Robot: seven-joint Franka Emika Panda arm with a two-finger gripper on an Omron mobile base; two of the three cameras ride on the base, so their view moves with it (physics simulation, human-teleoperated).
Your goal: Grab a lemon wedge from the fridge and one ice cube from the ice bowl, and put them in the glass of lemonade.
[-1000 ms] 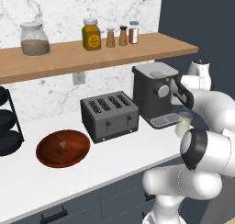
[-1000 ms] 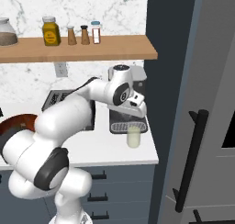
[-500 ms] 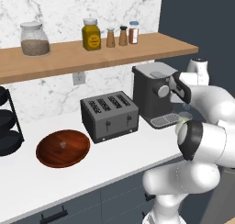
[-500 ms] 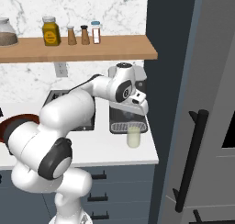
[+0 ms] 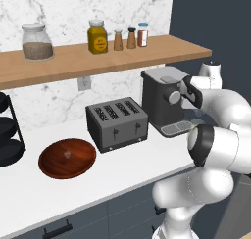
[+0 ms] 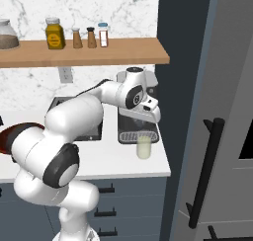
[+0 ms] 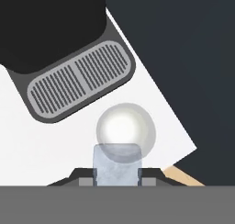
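Hand view: the claw (image 7: pixel 116 179) looks down on the glass of lemonade (image 7: pixel 125 129), whose round mouth lies just beyond the fingertips, and a pale translucent ice cube (image 7: pixel 116 169) is clenched between the two dark finger tips, its far edge overlapping the near rim of the glass in this view. Beyond the glass sits the ribbed drip tray of the coffee machine (image 7: pixel 80 81), on the white bench (image 7: pixel 36 145). Right base view: the claw (image 6: pixel 154 114) hangs above the glass of lemonade (image 6: pixel 144 146), which stands upright near the right end of the bench (image 6: pixel 113 163), directly in front of the coffee machine (image 6: pixel 138 129); the grey fridge (image 6: pixel 222 136) stands to the right, its door shut. Left base view: the ice bowl (image 5: pixel 67 157) rests well to the left, beyond the toaster (image 5: pixel 117 123), far from the claw. The governing relation is vertical: the glass mouth lies below the cube and slightly farther out, so a small advance followed by release would probably drop the cube in. Whether a lemon wedge is already in the glass cannot be told.
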